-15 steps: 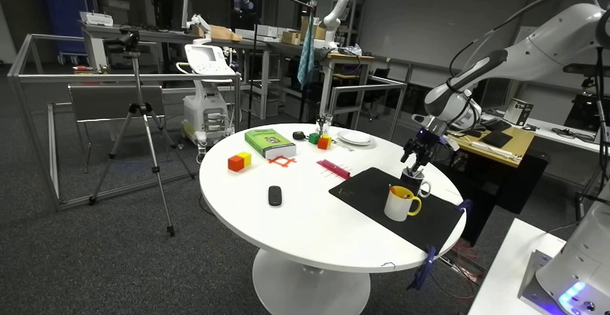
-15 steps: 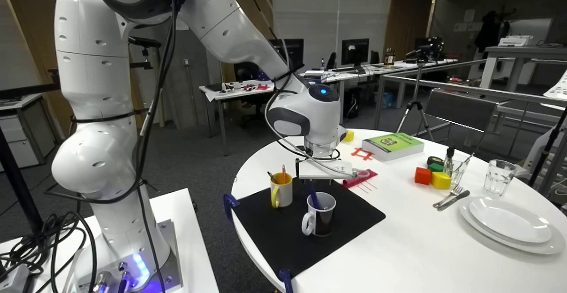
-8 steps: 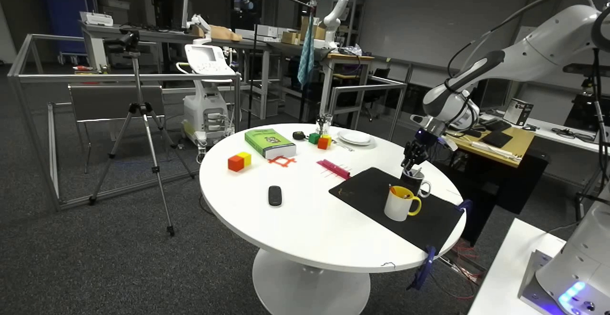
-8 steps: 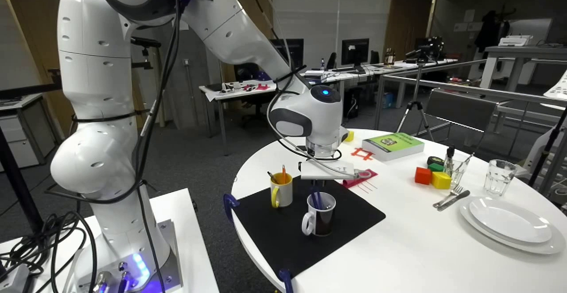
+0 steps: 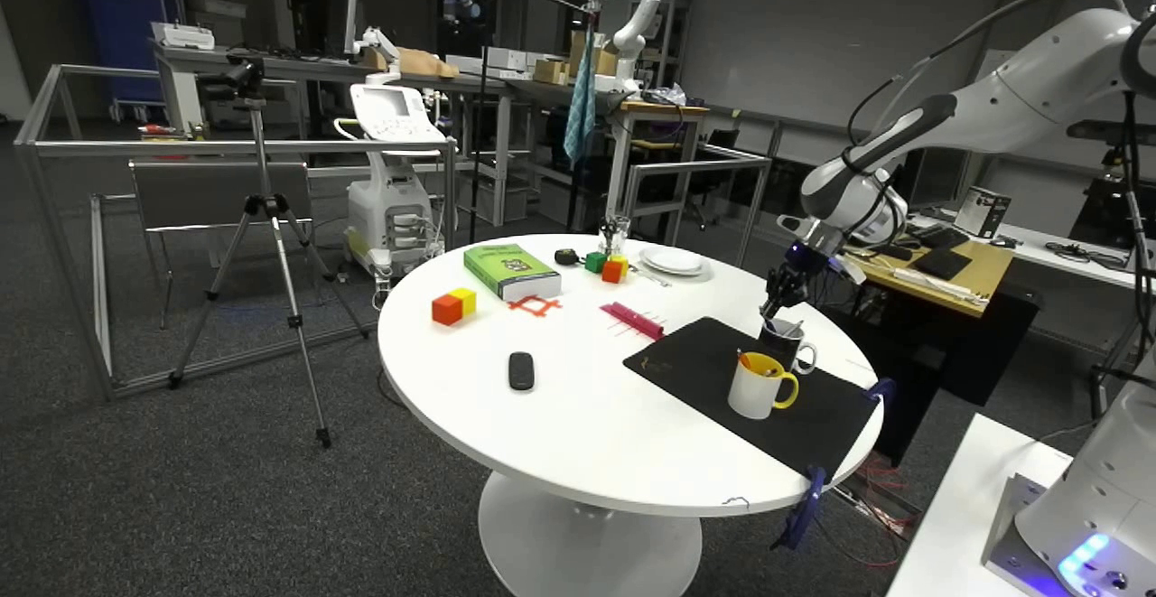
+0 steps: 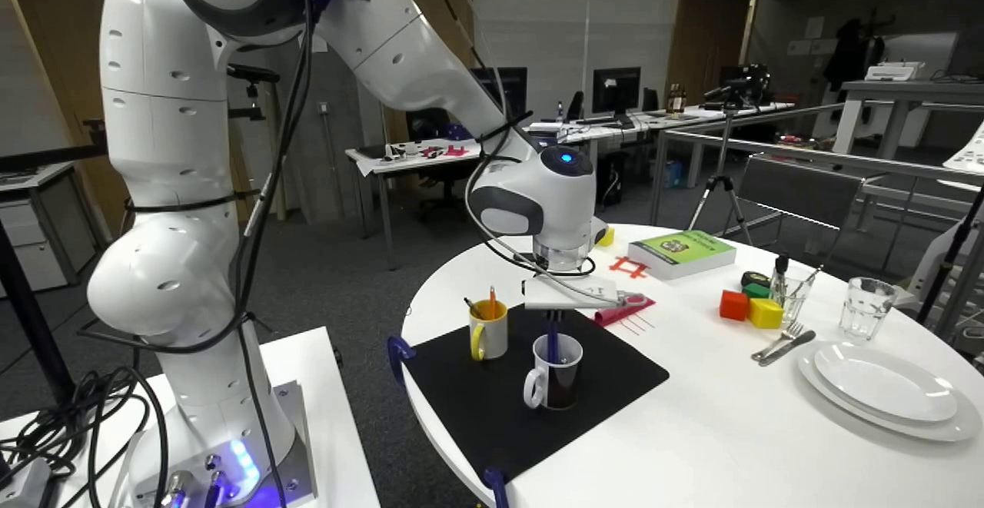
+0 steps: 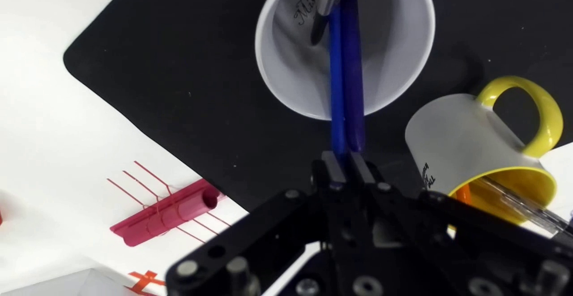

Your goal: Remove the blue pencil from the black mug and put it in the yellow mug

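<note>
The gripper [image 7: 344, 157] held the blue pencil [image 7: 336, 81], far end in the black mug [image 7: 400, 54].
A purple stick [image 7: 353, 76] stood alongside, perhaps caught too. Extraction seemed in hand, next needing a straight lift clear, then the yellow mug [image 7: 463, 143]. “Misch” [image 7: 309, 5] was legible inside the black mug; the yellow mug's print [image 7: 427, 175] was not.

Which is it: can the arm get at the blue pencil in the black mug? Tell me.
Likely yes. The blue pencil pokes up out of the black mug, its end right at the gripper. Only a darker violet stick, close alongside, seems to crowd it.
</note>
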`<control>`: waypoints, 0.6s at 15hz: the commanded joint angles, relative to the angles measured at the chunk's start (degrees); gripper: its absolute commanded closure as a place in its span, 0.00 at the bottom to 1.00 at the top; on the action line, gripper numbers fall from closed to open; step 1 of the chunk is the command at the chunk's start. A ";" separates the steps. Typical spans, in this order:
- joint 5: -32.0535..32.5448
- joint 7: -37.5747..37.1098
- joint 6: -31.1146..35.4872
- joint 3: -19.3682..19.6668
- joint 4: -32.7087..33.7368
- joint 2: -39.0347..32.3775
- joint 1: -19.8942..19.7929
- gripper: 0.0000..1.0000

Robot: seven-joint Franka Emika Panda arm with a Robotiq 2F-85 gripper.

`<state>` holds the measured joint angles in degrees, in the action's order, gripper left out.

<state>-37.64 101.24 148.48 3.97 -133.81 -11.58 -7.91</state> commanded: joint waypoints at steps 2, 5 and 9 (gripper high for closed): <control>0.31 0.19 -1.47 -0.94 1.55 1.68 -2.08 0.98; 0.97 -0.66 -1.93 -0.66 1.37 3.83 -2.06 0.98; -0.88 0.44 -4.37 -0.73 0.99 7.37 -1.83 0.98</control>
<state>-37.50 101.10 147.48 3.95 -132.24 -8.45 -8.65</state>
